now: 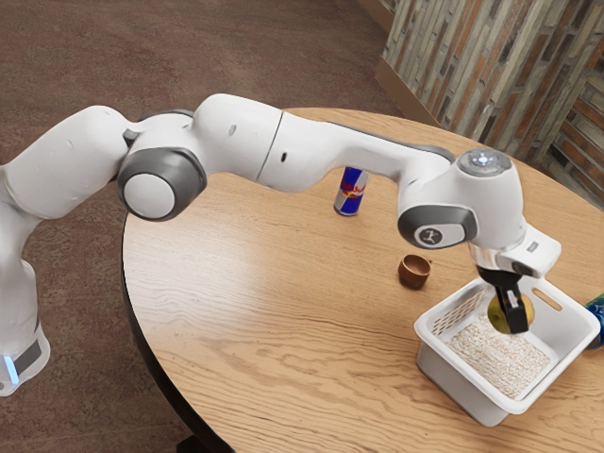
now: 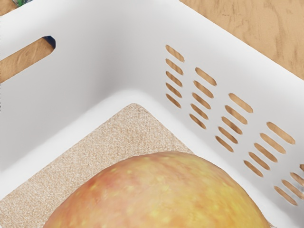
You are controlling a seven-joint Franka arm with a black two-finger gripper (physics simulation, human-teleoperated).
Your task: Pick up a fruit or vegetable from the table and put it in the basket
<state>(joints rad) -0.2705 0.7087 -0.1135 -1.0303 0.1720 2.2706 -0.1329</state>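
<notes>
fruit [image 2: 159, 194] held in tool [image 1: 514, 329], over basket [image 1: 458, 379].

There's 1 ea.: fruit [image 2: 156, 194], bskt [image 1: 453, 379], tbl [image 1: 264, 274], can [image 1: 349, 193], cup [image 1: 412, 274], blue-green obj. [image 1: 597, 321]

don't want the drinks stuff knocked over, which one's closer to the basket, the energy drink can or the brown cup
The brown cup: it sits just beside the white basket, while the blue-and-silver can stands farther off.
</notes>
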